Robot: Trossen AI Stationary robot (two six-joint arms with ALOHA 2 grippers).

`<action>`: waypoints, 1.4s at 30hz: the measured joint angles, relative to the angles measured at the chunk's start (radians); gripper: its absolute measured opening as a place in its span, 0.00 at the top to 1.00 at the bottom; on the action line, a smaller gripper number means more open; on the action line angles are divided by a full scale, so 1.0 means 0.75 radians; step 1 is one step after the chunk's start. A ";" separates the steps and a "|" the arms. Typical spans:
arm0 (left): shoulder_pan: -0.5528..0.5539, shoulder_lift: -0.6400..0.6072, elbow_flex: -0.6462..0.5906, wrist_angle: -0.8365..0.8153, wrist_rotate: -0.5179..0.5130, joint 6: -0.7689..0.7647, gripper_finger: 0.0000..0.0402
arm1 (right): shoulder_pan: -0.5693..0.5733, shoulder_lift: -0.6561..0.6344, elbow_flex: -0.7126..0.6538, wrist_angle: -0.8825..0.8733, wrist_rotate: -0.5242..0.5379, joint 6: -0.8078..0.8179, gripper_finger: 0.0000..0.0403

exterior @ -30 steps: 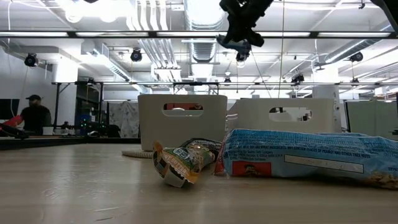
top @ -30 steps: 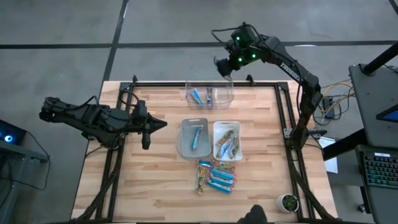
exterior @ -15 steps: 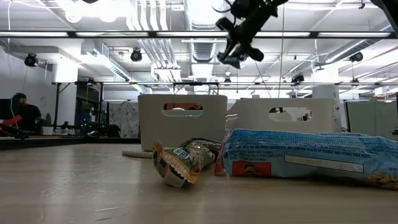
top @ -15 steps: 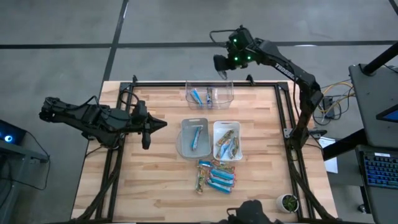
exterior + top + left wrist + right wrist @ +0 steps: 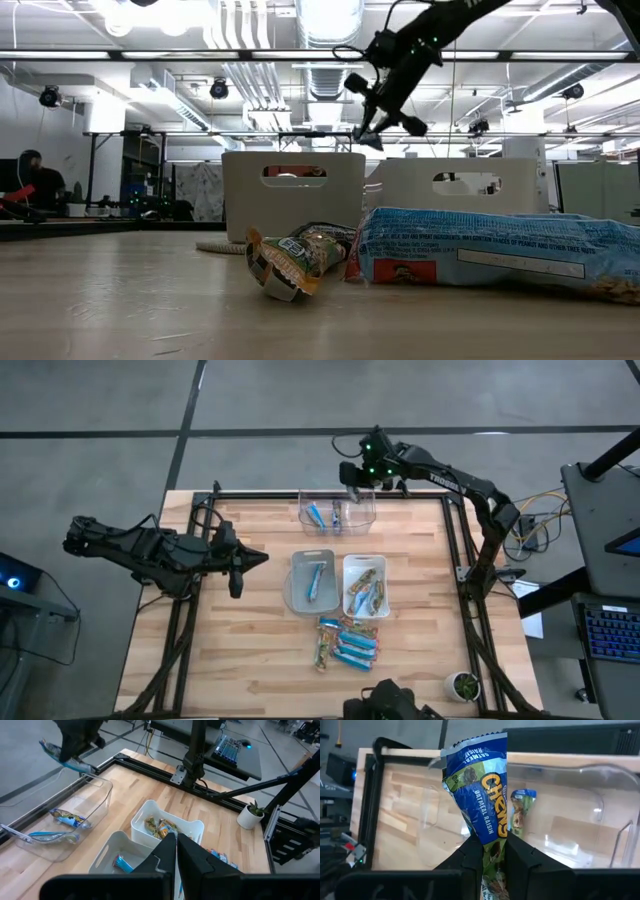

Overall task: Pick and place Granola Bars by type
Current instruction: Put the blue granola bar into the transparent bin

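My right gripper (image 5: pixel 493 847) hangs over the far rim of the clear bin (image 5: pixel 337 512), shut on a blue granola bar (image 5: pixel 480 795). The left wrist view shows the same blue bar (image 5: pixel 67 760) above that bin. Blue bars lie in the clear bin. The grey bin (image 5: pixel 312 582) holds a blue bar, and the white bin (image 5: pixel 365 585) holds greenish-tan ones. Several loose bars (image 5: pixel 345 643) lie piled on the table near its front edge. My left gripper (image 5: pixel 235 565) waits shut at the table's left side. My right gripper pinches one end of the blue bar (image 5: pixel 492 837) between its two fingers. The fingers slant downward from the table's far side. The rest of the bar sticks out past the fingertips, lifted clear above the clear bin.
Black frame rails (image 5: pixel 455 540) run along the table's edges. A small potted plant (image 5: pixel 462 685) stands at the near right corner. Bare wood lies to the left and right of the bins. A person (image 5: pixel 30 175) sits far off in the room.
My right gripper has come down toward the clear bin and a little toward the table's near edge. It has rolled about its own axis. The blue bar has stayed in its hold and turned with it.
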 joint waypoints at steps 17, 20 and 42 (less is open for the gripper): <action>0.001 0.047 0.000 0.000 0.000 -0.025 1.00 | 0.000 0.000 -0.241 0.116 0.040 0.126 0.88; 0.001 0.056 0.000 0.000 0.000 -0.027 1.00 | 0.000 0.000 -0.246 0.117 0.041 0.135 0.88; 0.001 0.067 0.000 0.000 -0.032 -0.038 1.00 | 0.008 0.000 -0.249 0.124 0.033 0.161 0.82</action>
